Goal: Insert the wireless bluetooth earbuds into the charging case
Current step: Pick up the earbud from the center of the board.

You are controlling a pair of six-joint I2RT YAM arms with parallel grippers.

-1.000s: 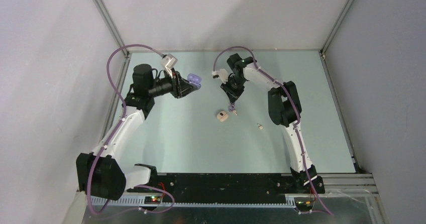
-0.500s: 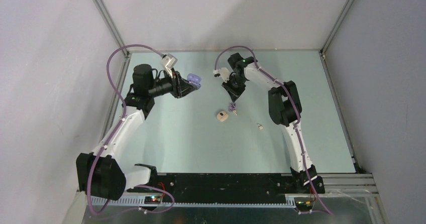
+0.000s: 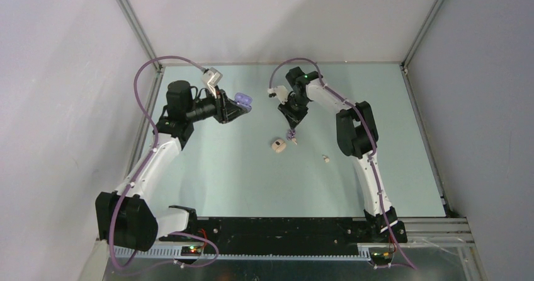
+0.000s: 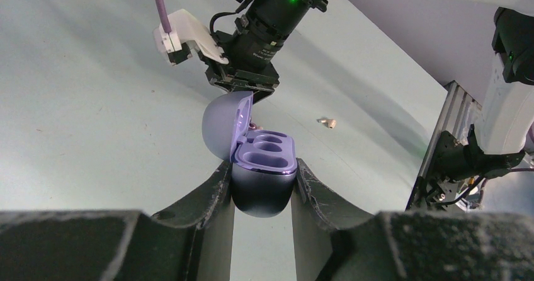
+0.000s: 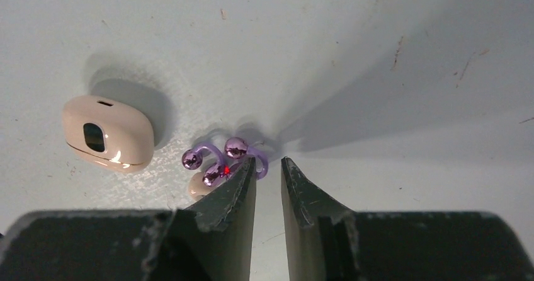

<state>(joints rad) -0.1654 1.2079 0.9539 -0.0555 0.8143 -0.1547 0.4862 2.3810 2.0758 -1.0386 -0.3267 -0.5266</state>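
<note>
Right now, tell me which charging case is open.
The purple case in the left gripper: its lid is flipped up. The beige case on the table is shut.

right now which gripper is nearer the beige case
Right. The right gripper hangs just beside the beige case; the left gripper is far off, holding a purple case.

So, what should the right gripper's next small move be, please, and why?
Probably shift the right gripper sideways over the purple earbuds: they lie just outside its narrow, empty gap, while the left gripper holds the charging case open.
</note>
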